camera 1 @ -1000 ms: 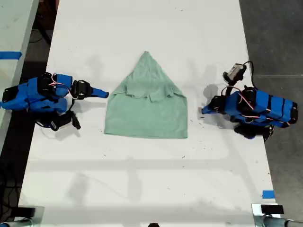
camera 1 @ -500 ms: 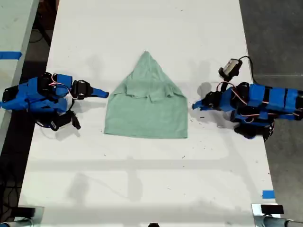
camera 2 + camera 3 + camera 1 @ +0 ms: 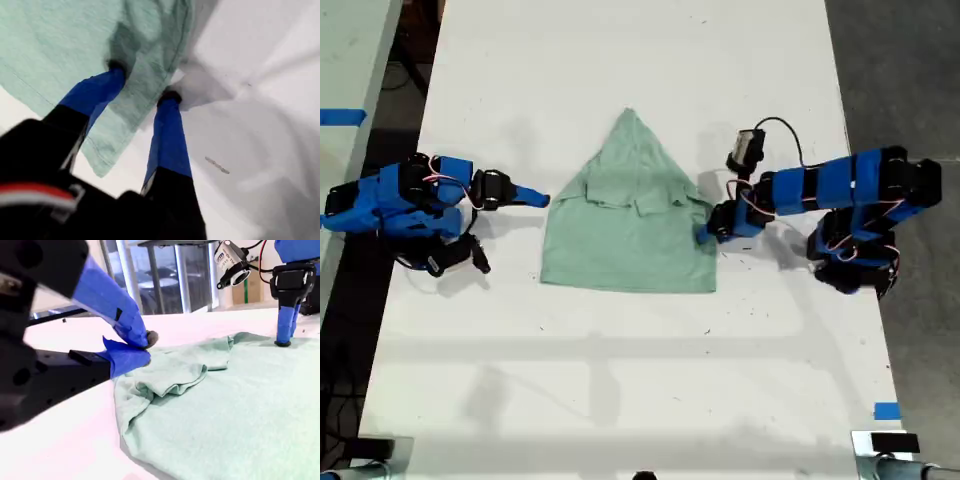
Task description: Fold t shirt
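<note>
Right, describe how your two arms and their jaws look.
Both arms are bright blue plastic with black motor blocks and thin red and white wires. My first gripper has two long blue jaws with black tips and a small silver camera on a black cable. My second gripper tapers to blue jaws.

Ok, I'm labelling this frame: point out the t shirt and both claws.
t shirt (image 3: 620, 245), exterior view, flat lower body panel.
my first claw (image 3: 142, 82), first wrist view, between its tips.
my second claw (image 3: 145, 347), second wrist view, at its closed tips.
</note>
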You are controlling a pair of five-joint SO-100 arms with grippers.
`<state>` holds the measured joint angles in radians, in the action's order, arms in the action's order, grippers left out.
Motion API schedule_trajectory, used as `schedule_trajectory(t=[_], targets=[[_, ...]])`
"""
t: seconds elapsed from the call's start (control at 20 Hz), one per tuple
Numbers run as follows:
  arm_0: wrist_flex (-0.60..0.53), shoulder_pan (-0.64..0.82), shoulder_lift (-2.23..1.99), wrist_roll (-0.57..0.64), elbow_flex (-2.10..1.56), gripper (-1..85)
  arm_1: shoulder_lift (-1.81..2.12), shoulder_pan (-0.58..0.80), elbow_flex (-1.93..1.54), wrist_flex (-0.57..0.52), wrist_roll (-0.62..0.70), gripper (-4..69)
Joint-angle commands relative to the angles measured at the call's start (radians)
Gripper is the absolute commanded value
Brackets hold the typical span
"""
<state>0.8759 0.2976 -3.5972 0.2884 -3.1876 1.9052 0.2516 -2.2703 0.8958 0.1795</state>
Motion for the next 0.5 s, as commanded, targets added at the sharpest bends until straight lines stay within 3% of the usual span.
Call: schedule_trajectory(t=[0.0,0.15,0.25,0.45], targets=[[0.006,0.009,-0.009,-0.025,-0.008,-0.2,-0.083,-0.011,0.069,0.049,0.012,-0.9],[0.008,0.009,-0.009,-0.025,-0.008,-0.2,-0.071,0.000,0.077,0.109,-0.038,-0.8],[0.008,0.009,-0.009,-0.025,-0.008,-0.2,-0.044,0.006,0.132,0.209,-0.067,-0.8],[0.008,0.011,-0.009,-0.025,-0.008,-0.2,0.002,-0.014,0.407,0.376,0.009,-0.8]])
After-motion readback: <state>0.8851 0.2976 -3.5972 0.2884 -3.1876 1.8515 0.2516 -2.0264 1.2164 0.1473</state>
